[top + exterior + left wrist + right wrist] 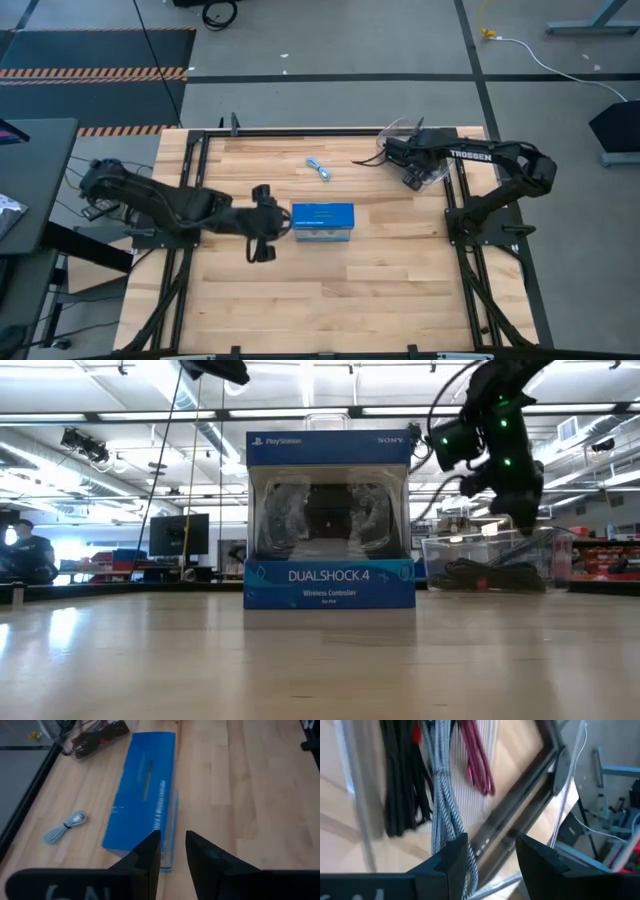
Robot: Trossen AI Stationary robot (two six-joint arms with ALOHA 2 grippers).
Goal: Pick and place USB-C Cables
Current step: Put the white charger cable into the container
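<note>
The clear bin at the table's far right holds black, red and silver-grey USB-C cables. A pale blue-white cable bundle lies flat on the table left of the bin and also shows in the left wrist view. My right gripper is open over the bin, with the silver-grey cable running past one finger. My left gripper is a little open and empty, just left of the blue box. My right gripper stands open with the silver-grey cable's lower length running beside the inner side of one finger. I cannot tell whether that finger touches the cable. The other finger is clear of it.
The blue DualShock 4 box stands mid-table, right in front of my left gripper. Black frame rails run along the table's left and right sides. Bare wood lies between the box and the table's near edge.
</note>
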